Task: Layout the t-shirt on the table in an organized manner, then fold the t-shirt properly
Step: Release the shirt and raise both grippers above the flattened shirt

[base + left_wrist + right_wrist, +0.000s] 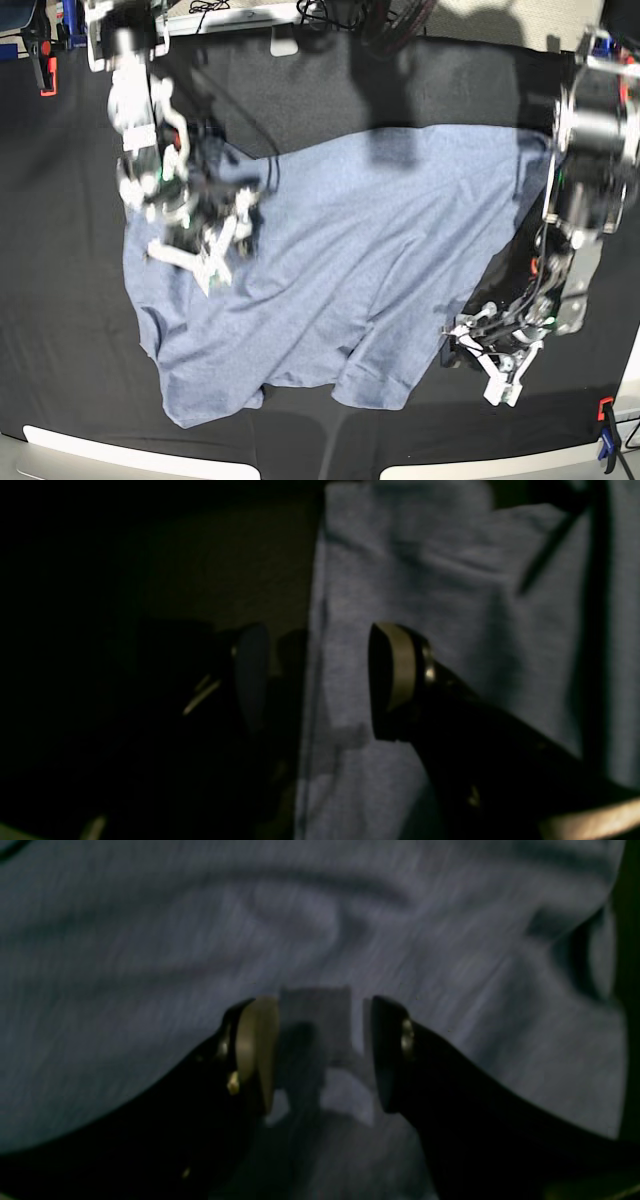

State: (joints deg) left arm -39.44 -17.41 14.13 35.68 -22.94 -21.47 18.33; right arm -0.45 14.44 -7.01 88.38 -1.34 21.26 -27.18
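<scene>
The t-shirt [340, 280] lies spread out and wrinkly on the big black table [60, 250], with clamps [605, 430] at the table's edges. The left gripper [310, 680] sits at the shirt's edge with its fingers wide apart and nothing between them. The right gripper [320, 1055] hangs over the shirt with its fingers apart, and they pinch no cloth.

T-shirt [340, 270] spread on table [60, 200], one claw at its edge, the other over it.

A robotics lab: black-clothed table [330, 90] with clamps [607, 448], cables [205, 8], two mounted arms.
</scene>
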